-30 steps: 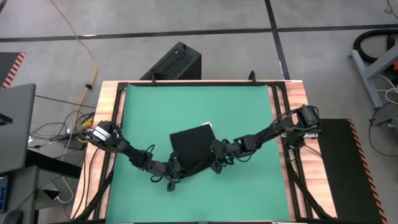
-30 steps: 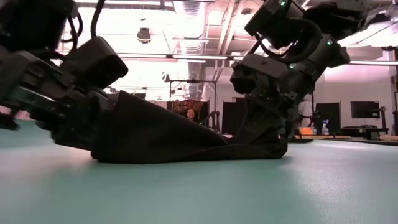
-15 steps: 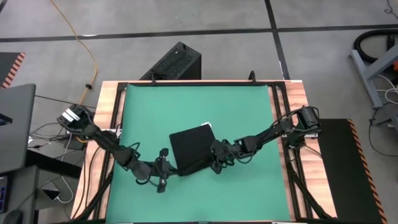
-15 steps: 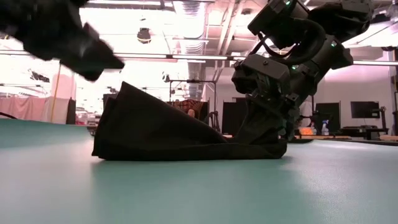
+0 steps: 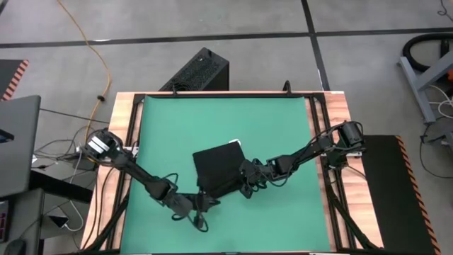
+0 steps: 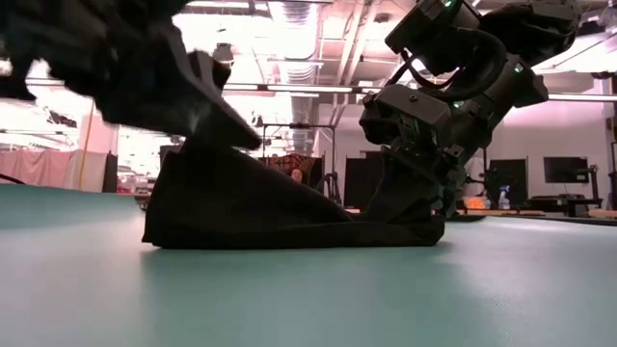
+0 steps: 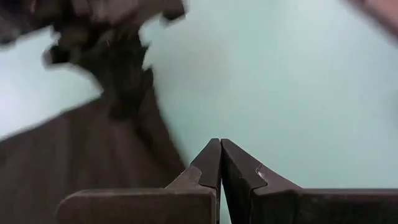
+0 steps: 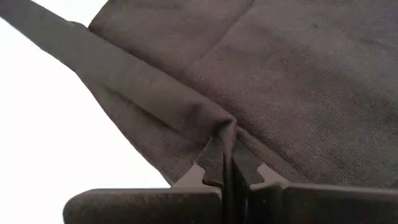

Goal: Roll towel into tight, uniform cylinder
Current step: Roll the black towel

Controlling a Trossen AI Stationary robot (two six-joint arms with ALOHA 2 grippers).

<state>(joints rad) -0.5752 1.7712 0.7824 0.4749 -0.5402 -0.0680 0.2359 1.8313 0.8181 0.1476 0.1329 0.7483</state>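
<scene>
Left gripper swings back, closed and empty, near the towel's front-left corner; right gripper pinches its right edge

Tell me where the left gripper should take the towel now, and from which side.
Probably the towel's free near-left corner, coming in low from the left. The right gripper already pinches a raised fold at the near-right edge, so the opposite end of that edge lies loose on the green mat. The left gripper is shut, empty, just beside it, and must open first.
</scene>
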